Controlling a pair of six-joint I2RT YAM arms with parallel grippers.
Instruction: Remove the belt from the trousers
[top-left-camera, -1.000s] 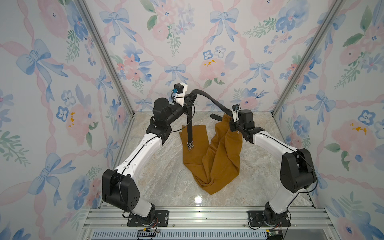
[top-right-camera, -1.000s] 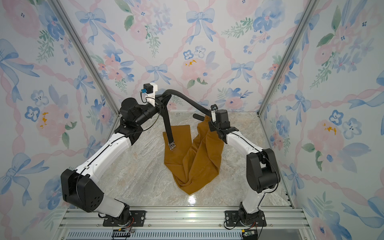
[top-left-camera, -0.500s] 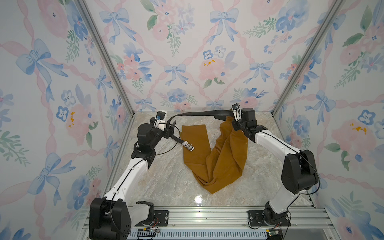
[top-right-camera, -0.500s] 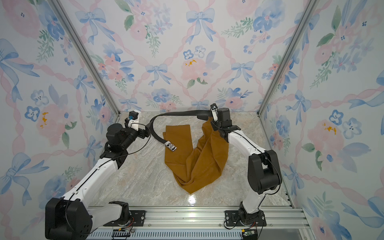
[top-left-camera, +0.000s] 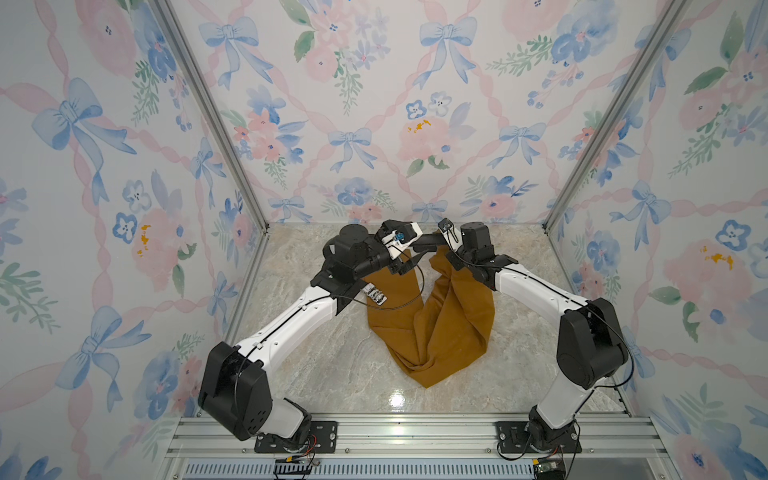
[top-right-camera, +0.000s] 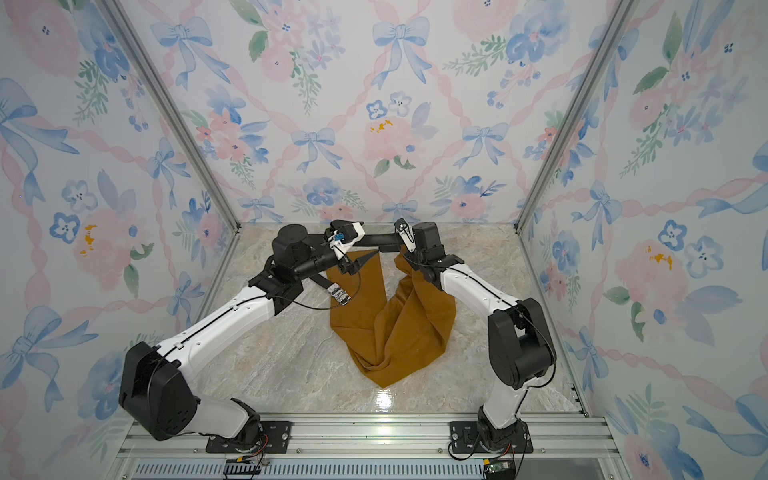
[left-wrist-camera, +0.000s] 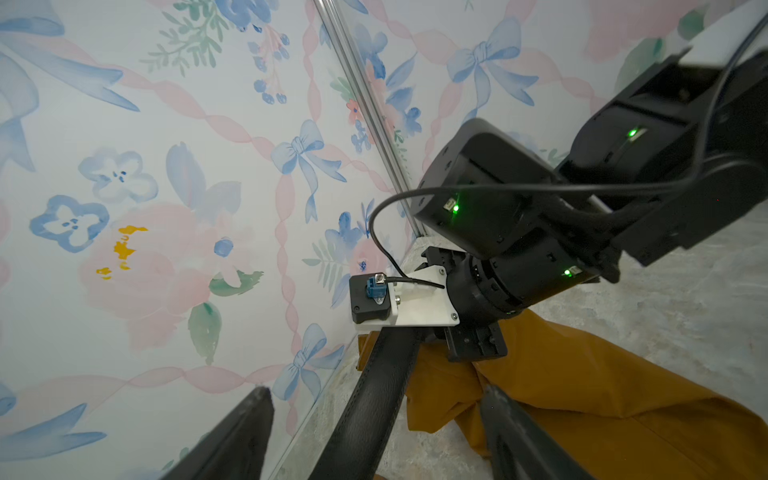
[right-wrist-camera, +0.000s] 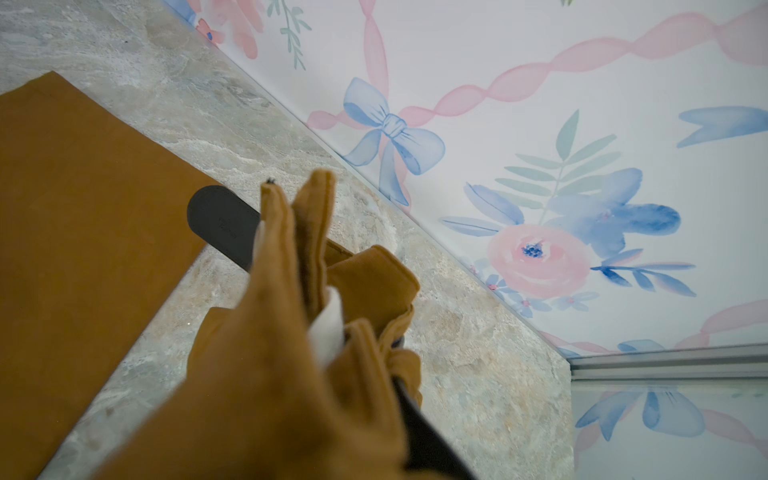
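Observation:
The mustard trousers (top-left-camera: 440, 324) (top-right-camera: 395, 328) lie on the marble table, their waistband lifted at the back. My right gripper (top-left-camera: 453, 257) (top-right-camera: 409, 257) is shut on that bunched waistband (right-wrist-camera: 291, 332), and the cloth hides its jaws in the right wrist view. The black belt (top-left-camera: 428, 241) (top-right-camera: 382, 241) runs from the waistband towards the left, and its silver buckle (top-left-camera: 375, 296) (top-right-camera: 340, 295) rests at the edge of a trouser leg. The belt's rounded tip (right-wrist-camera: 220, 224) pokes out past the waistband. My left gripper (left-wrist-camera: 376, 392) (top-left-camera: 405, 264) is open, with the strap (left-wrist-camera: 374, 407) passing loosely between its fingers.
Flowered walls with aluminium corner posts (top-left-camera: 208, 112) close in the table on three sides, and the back wall stands close behind both grippers. A thin black cable (top-left-camera: 399, 305) loops from the left arm over the buckle. An aluminium rail (top-left-camera: 395, 432) runs along the front edge.
My left gripper, shut on the belt and held high a second ago, swung down and left, opened, then moved back beside the right gripper. The buckle end dropped onto the trouser leg.

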